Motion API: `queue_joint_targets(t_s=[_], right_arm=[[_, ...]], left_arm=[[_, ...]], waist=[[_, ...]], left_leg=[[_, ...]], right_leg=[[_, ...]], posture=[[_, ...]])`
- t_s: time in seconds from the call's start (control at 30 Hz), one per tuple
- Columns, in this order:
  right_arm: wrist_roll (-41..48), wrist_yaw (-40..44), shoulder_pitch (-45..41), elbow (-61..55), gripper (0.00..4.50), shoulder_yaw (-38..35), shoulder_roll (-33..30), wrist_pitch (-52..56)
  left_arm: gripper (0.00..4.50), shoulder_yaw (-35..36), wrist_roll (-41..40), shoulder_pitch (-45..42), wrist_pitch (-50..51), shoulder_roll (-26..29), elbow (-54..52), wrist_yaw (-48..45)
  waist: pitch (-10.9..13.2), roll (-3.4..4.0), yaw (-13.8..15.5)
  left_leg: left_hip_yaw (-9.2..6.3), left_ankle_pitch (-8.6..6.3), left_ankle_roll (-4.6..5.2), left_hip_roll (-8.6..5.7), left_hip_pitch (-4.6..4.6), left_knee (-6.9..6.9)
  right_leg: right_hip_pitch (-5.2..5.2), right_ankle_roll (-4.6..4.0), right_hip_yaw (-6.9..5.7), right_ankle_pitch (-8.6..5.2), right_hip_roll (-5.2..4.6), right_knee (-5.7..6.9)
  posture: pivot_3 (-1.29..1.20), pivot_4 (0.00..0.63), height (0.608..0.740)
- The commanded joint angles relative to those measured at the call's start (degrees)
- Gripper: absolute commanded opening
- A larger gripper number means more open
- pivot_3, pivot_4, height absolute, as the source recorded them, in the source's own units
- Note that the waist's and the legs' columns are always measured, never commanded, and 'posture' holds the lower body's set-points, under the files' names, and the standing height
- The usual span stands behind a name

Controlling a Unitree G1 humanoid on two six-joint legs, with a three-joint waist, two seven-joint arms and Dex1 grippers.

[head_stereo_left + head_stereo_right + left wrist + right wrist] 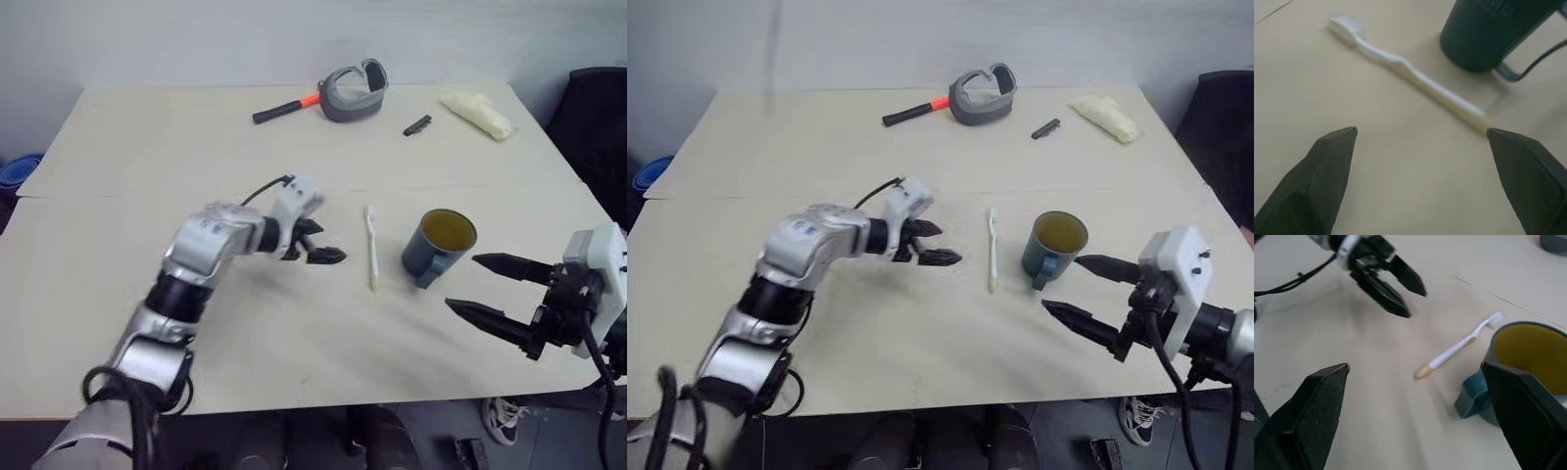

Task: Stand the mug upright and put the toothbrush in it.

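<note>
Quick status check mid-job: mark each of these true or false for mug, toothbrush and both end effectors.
1. The mug stands upright. True.
2. The toothbrush is in the mug. False: it lies flat on the table, beside the mug.
3. The left end effector holds the toothbrush. False: it is open and empty, short of it.
4. The right end effector is open. True.
5. The hammer lies at the table's near edge. False: it lies at the far side.

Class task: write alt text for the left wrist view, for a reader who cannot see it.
A white toothbrush lies flat on a pale table, just beyond the open left gripper. A dark mug stands upright beside the toothbrush, near its handle end.
</note>
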Motion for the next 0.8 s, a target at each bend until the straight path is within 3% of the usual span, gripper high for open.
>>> queue_joint_targets(t_s=[0.03, 0.17, 0.3, 0.5, 0.67, 0.8], right_arm=[[0.82, 0.19, -0.35, -3.08, 4.50, -2.60, -0.43, -1.04], [2.16, -2.08, -1.27, -4.05, 4.50, -3.56, 0.18, -1.18], [2.62, -4.33, 0.99, -7.09, 4.50, -3.80, 2.52, -1.65], [3.02, -8.05, 2.21, -9.59, 4.50, -3.71, 4.69, -2.93], [3.70, -10.17, 2.97, -10.57, 4.50, -4.04, 5.00, -3.79], [4.53, -11.39, 4.16, -11.41, 4.50, -4.68, 5.05, -4.59]], left_arm=[[4.49, 1.47, 1.30, -7.11, 4.79, -5.68, 8.78, 4.93], [4.49, 2.36, 2.15, -12.75, 6.23, -11.10, 18.36, 7.98], [4.49, 5.13, 4.11, -17.49, 0.61, -16.97, 32.16, 13.44], [4.49, 4.75, 7.46, -21.25, -7.09, -21.94, 47.85, 13.78], [3.44, 5.68, 9.52, -22.80, -10.96, -24.08, 54.84, 12.89], [2.28, 6.56, 10.62, -23.21, -12.28, -24.85, 57.27, 12.71]], waist=[[0.01, -0.02, -0.11], [0.01, -0.02, -0.51], [0.02, -0.04, -0.24], [0.00, -0.07, 0.00], [-0.13, -0.15, 0.24], [-0.14, -0.15, 0.42]], left_leg=[[0.00, -0.01, 0.01, 0.00, 0.01, 0.00], [0.03, -0.04, 0.00, 0.04, 0.00, -0.01], [0.01, -0.06, 0.02, 0.05, 0.00, -0.01], [0.03, -0.17, 0.22, 0.02, 0.00, 0.00], [0.03, -0.22, 0.29, 0.03, 0.04, 0.00], [0.02, -0.22, 0.29, 0.06, 0.04, 0.00]], right_leg=[[0.00, 0.00, 0.00, 0.00, 0.00, 0.00], [-0.01, 0.00, 0.00, 0.00, 0.03, -0.05], [-0.02, -0.01, -0.04, -0.01, 0.03, -0.06], [-0.02, 0.02, -0.01, 0.01, -0.03, -0.12], [0.02, 0.00, -0.03, 0.02, -0.06, -0.34], [0.02, -0.02, -0.04, 0.03, -0.06, -0.34]], posture=[[0.00, 0.150, 0.740], [0.00, 0.150, 0.740], [0.00, 0.150, 0.740], [0.00, 0.150, 0.740], [0.00, 0.150, 0.740], [0.00, 0.150, 0.740]])
